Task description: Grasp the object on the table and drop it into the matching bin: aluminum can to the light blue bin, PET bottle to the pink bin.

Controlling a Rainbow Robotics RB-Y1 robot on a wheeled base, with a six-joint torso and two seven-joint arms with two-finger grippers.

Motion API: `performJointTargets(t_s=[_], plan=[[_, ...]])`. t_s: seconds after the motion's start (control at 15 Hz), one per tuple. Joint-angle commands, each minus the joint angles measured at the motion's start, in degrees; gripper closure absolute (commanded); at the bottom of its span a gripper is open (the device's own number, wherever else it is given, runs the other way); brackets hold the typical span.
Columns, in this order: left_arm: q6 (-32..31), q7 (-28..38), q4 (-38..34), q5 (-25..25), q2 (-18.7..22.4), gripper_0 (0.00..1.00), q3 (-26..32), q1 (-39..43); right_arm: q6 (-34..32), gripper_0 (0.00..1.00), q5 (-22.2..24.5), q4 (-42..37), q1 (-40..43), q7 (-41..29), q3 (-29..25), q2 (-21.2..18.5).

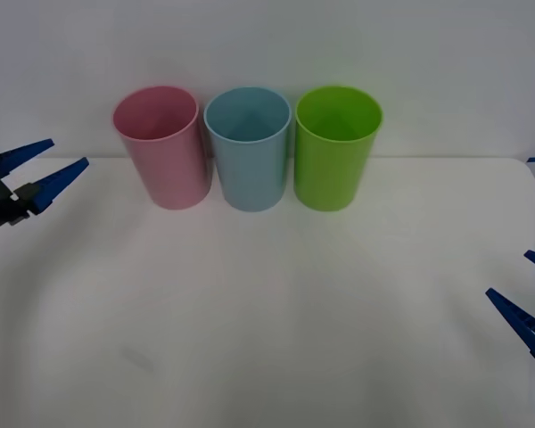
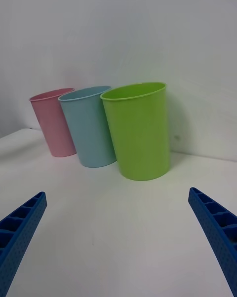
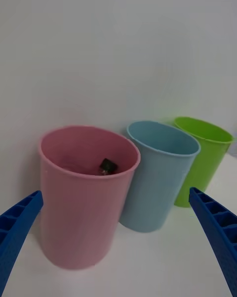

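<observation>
Blue ribbed left claw (image 1: 43,169) spread wide and empty beside the pink bin (image 1: 163,147), which holds the PET bottle (image 3: 107,167), black cap visible inside; right claw (image 1: 528,296) likewise wide over the white counter (image 1: 276,321).

a bare test bench in a lab-like room: plain white table (image 1: 267,339), blank white wall (image 1: 267,45) at 12 o'clock, three coloured sorting bins lined along it.
</observation>
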Motion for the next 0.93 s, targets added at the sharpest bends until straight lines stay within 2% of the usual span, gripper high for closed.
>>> performJointTargets(t_s=[0.07, 0.33, 0.53, 0.93], plan=[[-3.27, -2.61, -0.01, 2.04, 1.86, 0.0, 0.72, 3.8, 0.0, 0.0, 0.0, 0.0, 0.0, 0.0, 0.0, 0.0], [-8.19, -4.63, -0.01, 4.33, 3.62, 0.0, 1.59, 8.89, 0.0, 0.0, 0.0, 0.0, 0.0, 0.0, 0.0, 0.0], [-9.77, -8.94, -0.01, 6.0, 4.23, 0.0, 2.03, 12.5, 0.0, 0.0, 0.0, 0.0, 0.0, 0.0, 0.0, 0.0], [-17.33, -16.5, -0.01, 7.4, 5.46, 0.0, 3.0, 17.59, 0.0, 0.0, 0.0, 0.0, 0.0, 0.0, 0.0, 0.0]])
